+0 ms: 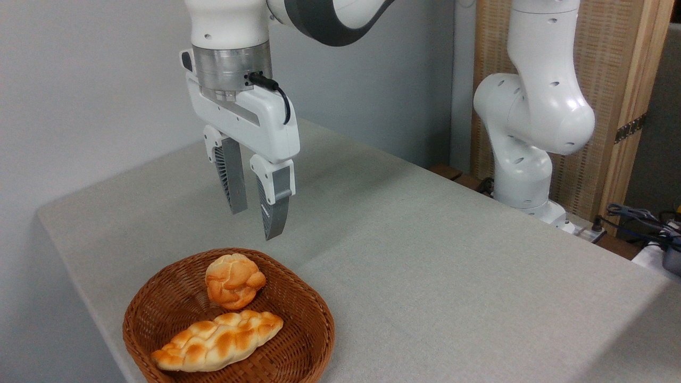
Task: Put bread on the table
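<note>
1. Plain grey wall behind, a slatted wooden panel off to the right, and out front a broad table under light grey-beige cloth.
2. Down at the near left corner sits a brown wicker basket, and both pieces of bread are inside it.
3. The bread we care about, the small round knotted bun, rests toward the back of the basket, touching or just beside the longer braided loaf that lies across the front.
4. Here's the gripper, pointing straight down, fingers fully parted and holding nothing at all.
5. The key relation: the bun lies below the fingertips and slightly toward the camera, a little left in the picture. Clear air between them, no contact.
6. The bun is roundish, so no long axis to fuss over. My read: the gap is already fully open and needs no widening before the descent.
7. Watch the basket's back rim: it looks close to the likely path down.
</note>
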### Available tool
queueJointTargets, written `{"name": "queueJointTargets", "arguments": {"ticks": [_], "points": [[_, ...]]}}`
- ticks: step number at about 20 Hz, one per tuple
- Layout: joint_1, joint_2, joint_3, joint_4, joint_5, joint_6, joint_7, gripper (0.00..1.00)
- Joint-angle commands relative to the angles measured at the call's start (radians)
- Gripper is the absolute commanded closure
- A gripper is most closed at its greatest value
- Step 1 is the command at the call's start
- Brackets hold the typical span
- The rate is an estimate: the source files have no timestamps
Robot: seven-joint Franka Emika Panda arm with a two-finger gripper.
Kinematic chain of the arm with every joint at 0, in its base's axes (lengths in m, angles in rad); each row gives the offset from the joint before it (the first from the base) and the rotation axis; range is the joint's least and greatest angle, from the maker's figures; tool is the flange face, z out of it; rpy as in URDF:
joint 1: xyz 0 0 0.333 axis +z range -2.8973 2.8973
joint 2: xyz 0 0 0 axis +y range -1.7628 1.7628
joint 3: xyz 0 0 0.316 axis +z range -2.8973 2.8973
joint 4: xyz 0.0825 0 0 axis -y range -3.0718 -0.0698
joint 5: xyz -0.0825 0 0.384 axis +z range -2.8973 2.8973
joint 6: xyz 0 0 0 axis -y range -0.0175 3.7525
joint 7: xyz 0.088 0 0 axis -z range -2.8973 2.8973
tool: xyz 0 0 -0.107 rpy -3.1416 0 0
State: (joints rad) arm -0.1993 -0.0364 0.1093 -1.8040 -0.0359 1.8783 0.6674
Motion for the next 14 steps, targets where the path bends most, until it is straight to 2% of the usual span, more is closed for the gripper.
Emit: {"name": "queueJointTargets", "arguments": {"ticks": [1,9,14], "points": [[0.014,0.009,-0.008,0.056,0.002,0.01,0.013,0.0],[0.011,0.015,-0.011,0.063,-0.013,-0.008,0.011,0.0],[0.011,0.021,-0.013,0.066,-0.001,-0.007,0.012,0.0]]}}
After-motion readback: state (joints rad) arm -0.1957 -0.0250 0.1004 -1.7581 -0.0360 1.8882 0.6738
